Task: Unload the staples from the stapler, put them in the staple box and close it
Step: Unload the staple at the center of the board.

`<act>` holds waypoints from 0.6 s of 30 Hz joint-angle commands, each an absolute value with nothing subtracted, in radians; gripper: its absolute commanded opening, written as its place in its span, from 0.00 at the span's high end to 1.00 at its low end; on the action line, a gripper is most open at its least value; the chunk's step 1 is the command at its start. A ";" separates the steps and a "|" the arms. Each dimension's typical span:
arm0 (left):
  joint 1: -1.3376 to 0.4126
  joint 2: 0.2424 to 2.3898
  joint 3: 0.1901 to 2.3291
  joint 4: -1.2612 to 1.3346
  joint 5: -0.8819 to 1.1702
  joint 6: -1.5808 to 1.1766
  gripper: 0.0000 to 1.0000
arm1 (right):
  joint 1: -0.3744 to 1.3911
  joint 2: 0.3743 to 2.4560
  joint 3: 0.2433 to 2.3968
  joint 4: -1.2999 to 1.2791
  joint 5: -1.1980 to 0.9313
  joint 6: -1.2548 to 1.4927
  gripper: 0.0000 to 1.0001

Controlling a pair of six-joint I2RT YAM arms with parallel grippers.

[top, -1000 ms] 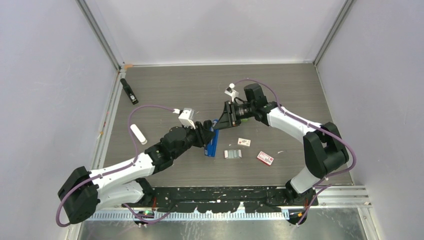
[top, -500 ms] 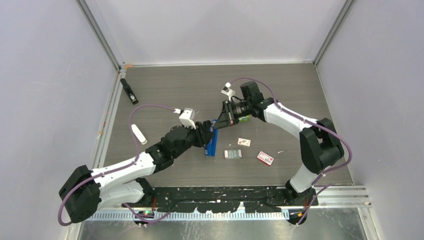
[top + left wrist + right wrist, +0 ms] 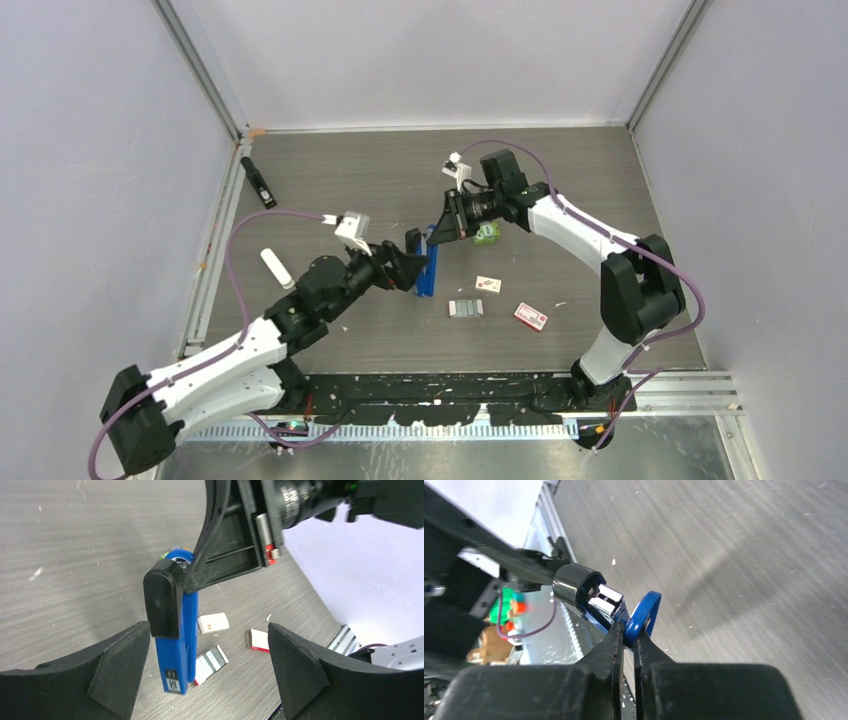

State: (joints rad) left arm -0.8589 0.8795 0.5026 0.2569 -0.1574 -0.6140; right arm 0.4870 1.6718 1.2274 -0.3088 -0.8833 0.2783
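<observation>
So the blue stapler point(image 3: 428, 268) is mid-desk, held up in the air by the right end effector, its low end well above the desk point(image 3: 330, 180) surface. The right end effector point(image 3: 628, 632) is clamped on the rounded blue tip at the top, and that's a thin pinch right at the edge. From the right wrist I can see the black top arm point(image 3: 571, 582) swung slightly clear of the blue base, with the silvery channel point(image 3: 605, 597) showing in the gap. My left end effector point(image 3: 210, 680) is spread wide with the stapler between its fingers, nothing squeezed.

What worries me: that edge pinch is the only thing holding the stapler, so any sideways nudge from the left could pivot it or pop it loose. If the left fingers close on the black arm at the wrong angle, I reckon it just snaps shut again. And if it falls, it lands right on the loose stuff below it.

Count: one stapler, one small bunch of staples point(image 3: 465, 308) lying just right of its low end (can't count the strips), two red-and-white boxes point(image 3: 488, 285) point(image 3: 531, 317), one green packet point(image 3: 487, 234) under the right arm, one black tool point(image 3: 258, 182) far back left, and one white stick-shaped thing point(image 3: 277, 268) at the left.
</observation>
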 commanded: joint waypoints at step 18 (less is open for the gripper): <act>-0.581 0.929 0.829 0.039 0.334 -0.592 0.10 | 0.468 1.686 1.575 -0.707 -0.782 -0.121 0.99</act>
State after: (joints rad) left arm -0.6991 0.8036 0.7753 -0.0212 0.0364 -0.5625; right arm 0.4633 1.7008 1.4876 -0.6403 -0.7696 -0.0444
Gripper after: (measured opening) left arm 0.946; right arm 0.112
